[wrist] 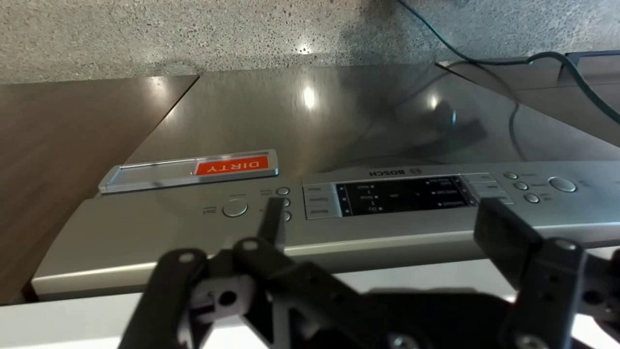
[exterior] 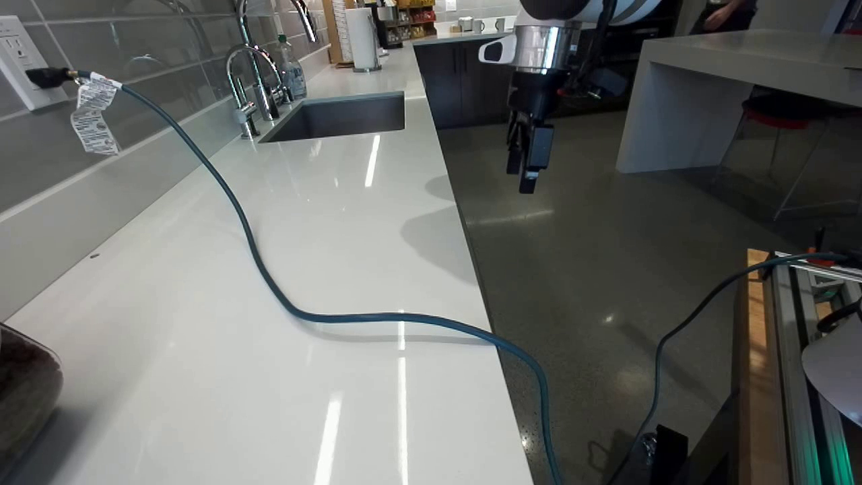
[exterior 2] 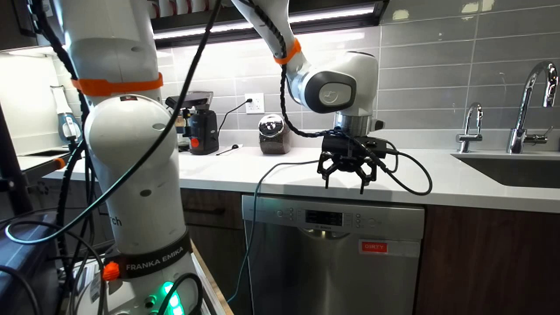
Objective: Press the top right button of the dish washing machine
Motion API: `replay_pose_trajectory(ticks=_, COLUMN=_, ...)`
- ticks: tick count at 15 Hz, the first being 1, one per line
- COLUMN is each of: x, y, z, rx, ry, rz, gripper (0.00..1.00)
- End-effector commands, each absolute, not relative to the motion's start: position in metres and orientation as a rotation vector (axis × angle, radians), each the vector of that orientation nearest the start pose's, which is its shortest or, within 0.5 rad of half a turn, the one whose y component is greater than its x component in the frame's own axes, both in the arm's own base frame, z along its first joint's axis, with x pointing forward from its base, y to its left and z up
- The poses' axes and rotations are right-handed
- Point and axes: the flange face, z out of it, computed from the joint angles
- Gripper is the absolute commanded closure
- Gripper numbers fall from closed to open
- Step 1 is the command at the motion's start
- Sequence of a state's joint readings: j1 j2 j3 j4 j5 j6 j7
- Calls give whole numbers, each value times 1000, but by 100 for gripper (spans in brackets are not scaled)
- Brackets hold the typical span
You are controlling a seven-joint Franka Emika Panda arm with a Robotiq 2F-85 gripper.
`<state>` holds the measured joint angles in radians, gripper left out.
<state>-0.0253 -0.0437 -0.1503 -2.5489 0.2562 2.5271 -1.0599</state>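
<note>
The steel dishwasher is built in under the counter; it shows upside down in the wrist view and is hidden in an exterior view. Its control panel has a dark display. A large round button labelled Start is at the panel's right end, also visible in an exterior view. A column of small round buttons lies between it and the display, partly covered by a finger. My gripper is open and empty, pointing down, above and apart from the panel, in both exterior views.
A green-blue cable crosses the white counter and hangs over the dishwasher's left side. A sink and taps stand right of the gripper. A coffee jar stands at the back. A DIRTY sign sits below the panel.
</note>
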Motion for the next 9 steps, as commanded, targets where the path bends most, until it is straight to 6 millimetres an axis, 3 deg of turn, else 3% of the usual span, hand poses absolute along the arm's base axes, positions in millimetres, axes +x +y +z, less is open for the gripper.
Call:
replay_pose_trajectory(ticks=1, x=444, y=-84, z=262, rx=-2838, ry=-983, rz=-167, gripper=0)
replay_pose_trajectory(ticks=5, x=445, y=-85, z=244, rx=-2835, ry=-958, rz=-123, gripper=0)
replay_pose_trajectory(ticks=6, x=443, y=-84, z=256, rx=-2836, ry=-969, rz=-122, gripper=0)
replay_pose_trajectory(ticks=9, x=444, y=-85, z=255, rx=-2835, ry=-969, rz=-118, gripper=0)
